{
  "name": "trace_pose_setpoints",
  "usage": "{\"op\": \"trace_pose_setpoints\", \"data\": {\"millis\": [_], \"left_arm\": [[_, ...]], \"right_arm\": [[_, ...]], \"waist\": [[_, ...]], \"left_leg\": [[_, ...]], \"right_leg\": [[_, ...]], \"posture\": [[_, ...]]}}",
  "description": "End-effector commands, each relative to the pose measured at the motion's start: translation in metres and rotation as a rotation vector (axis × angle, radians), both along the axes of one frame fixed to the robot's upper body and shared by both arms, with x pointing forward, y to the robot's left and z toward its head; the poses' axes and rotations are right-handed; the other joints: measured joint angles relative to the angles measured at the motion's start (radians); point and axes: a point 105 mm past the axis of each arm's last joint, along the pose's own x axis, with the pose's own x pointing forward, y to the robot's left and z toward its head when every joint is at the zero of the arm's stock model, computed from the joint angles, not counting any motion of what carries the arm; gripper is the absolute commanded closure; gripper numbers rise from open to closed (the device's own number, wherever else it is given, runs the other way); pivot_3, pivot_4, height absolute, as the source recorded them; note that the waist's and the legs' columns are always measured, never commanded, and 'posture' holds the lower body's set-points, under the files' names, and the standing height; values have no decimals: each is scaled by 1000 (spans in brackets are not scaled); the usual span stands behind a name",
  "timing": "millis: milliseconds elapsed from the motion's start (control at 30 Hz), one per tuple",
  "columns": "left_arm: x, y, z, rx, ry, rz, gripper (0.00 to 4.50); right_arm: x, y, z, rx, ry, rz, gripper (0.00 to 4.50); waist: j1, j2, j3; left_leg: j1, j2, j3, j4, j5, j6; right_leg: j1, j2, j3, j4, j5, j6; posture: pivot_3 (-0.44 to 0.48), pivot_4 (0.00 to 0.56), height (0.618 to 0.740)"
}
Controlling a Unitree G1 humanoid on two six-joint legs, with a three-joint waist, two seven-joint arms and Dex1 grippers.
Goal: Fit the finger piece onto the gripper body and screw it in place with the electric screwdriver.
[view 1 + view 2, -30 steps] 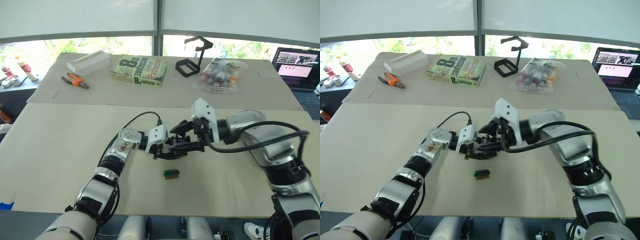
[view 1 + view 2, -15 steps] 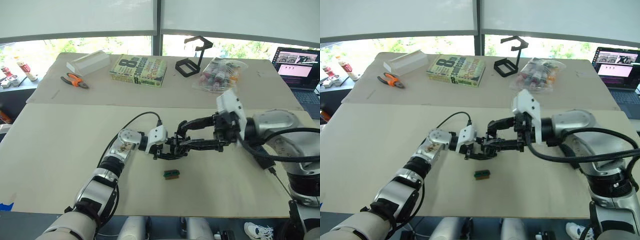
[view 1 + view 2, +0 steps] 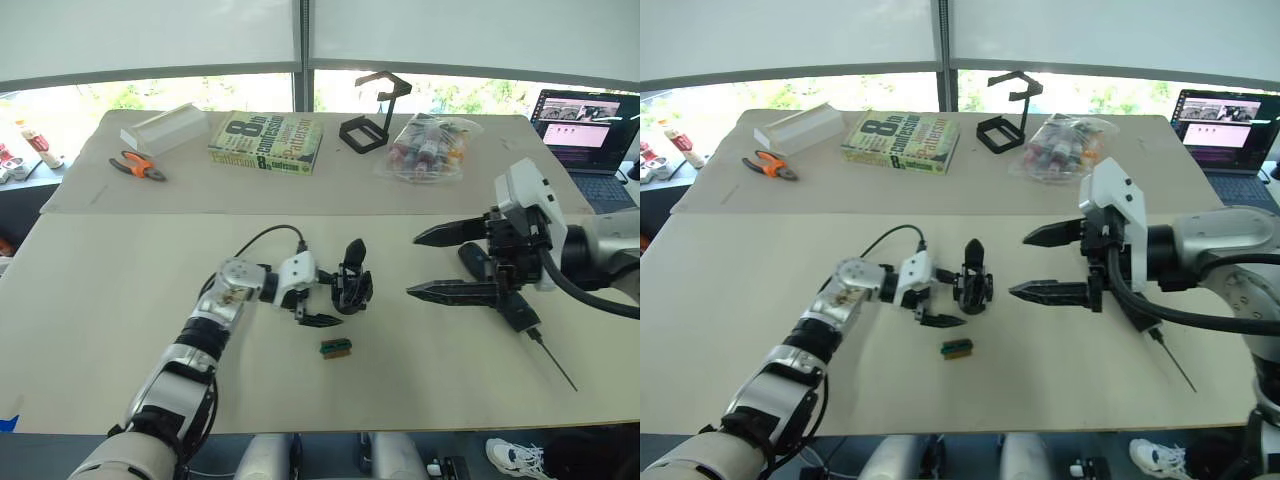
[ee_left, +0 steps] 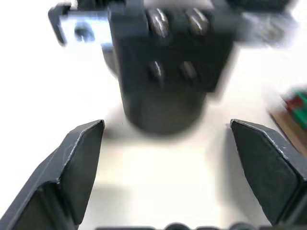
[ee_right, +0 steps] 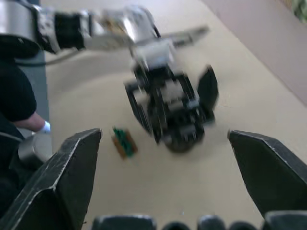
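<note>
Standing upright at centre frame on the tabletop: the gripper body, just off the tips of the left pincer, fingers spread wide and holding nothing. Right of centre, well clear of it: the right pincer, fingers likewise parted, drawn back from the assembly it reached half a second ago. Beneath that arm, the electric screwdriver, bit pointing lower right. Below the gripper body, a small green-and-brown block.

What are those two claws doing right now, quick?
Left claw: open, holding nothing, fingers either side of the small black gripper body.
Right claw: open, empty, apart from it.
</note>
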Motion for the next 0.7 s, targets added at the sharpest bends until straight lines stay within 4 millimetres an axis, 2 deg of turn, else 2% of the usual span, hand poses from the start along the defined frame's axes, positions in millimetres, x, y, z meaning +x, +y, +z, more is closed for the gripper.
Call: {"op": "trace_pose_setpoints", "data": {"millis": [33, 133, 200, 233, 333, 500, 700], "left_arm": [[-21, 30, 26, 8, 32, -20, 0], [-41, 44, 58, 4, 59, -39, 0], [-53, 45, 80, 8, 63, -59, 0], [-58, 44, 88, 8, 65, -67, 0], [-73, 32, 133, -31, 42, -114, 0], [-90, 14, 173, -98, 32, -171, 0], [-104, 0, 197, -157, -1, -225, 0]], "right_arm": [[6, -33, 7, -75, 79, -196, 26], [18, -65, 0, -159, 158, -390, 26], [23, -87, -9, -226, 220, -511, 26], [24, -96, -13, -246, 246, -560, 26], [41, -125, -32, -271, 353, -744, 26], [52, -142, -56, -390, 423, -763, 26], [59, -157, -82, -464, 506, -756, 26]], "waist": [[-4, 1, 1], [-4, 1, 1], [6, 1, 2], [10, 2, 2], [16, 1, 3], [13, 2, 4], [6, 2, 4]], "left_leg": [[-1, 0, 0, 0, 0, -1], [-2, 0, 0, 0, 1, -1], [-4, 0, 0, 1, 1, -1], [-5, -1, 0, 1, 1, 0], [-5, -2, 1, 3, 3, -4], [-5, -3, 2, 2, 5, -6], [-6, -3, 3, -1, 5, -7]], "right_leg": [[-1, 0, 0, 0, 0, -1], [-3, 0, 1, 1, 0, -1], [-3, -1, 1, 0, 0, -1], [-3, -1, 1, -1, 0, -1], [-3, -1, 2, -1, 0, 0], [-3, 0, 3, -1, -2, 3], [-3, 2, 3, -1, -3, 4]], "posture": [[0, 150, 740], [0, 150, 740], [0, 150, 740], [0, 150, 740], [0, 150, 740], [0, 150, 740], [0, 150, 740]]}}
